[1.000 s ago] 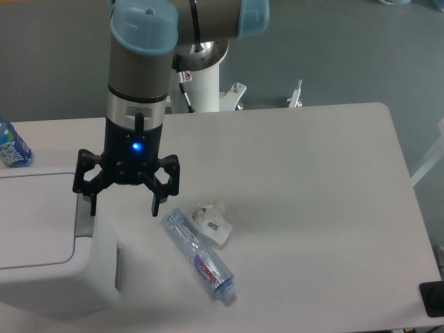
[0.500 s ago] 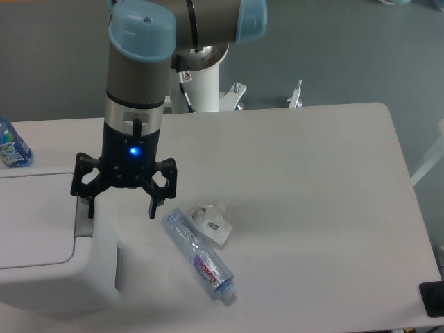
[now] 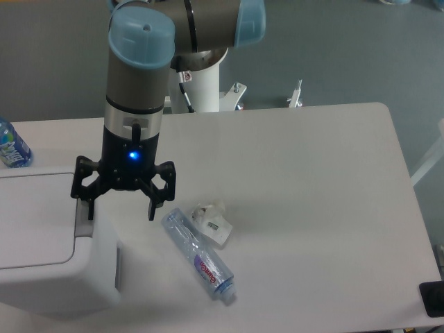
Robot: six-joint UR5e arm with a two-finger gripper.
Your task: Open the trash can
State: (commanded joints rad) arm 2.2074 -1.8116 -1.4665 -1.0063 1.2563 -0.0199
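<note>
The trash can (image 3: pixel 41 236) is a large white boxy bin at the lower left, its flat lid (image 3: pixel 31 218) down. A grey push-button tab (image 3: pixel 83 227) sits on its right rim. My gripper (image 3: pixel 119 211) hangs open over the bin's right edge. Its left finger (image 3: pixel 88 205) lines up with the grey tab in the top view, and I cannot tell whether it touches. Its right finger (image 3: pixel 152 207) is beyond the bin, over the table.
An empty clear plastic bottle (image 3: pixel 199 257) lies on the table right of the bin, with a crumpled white wrapper (image 3: pixel 214 220) beside it. A blue-labelled bottle (image 3: pixel 10 146) stands at the far left behind the bin. The white table (image 3: pixel 312 208) stretches to the right.
My gripper has drifted slightly left and a little down toward the grey tab. The lid and the other objects have not moved.
</note>
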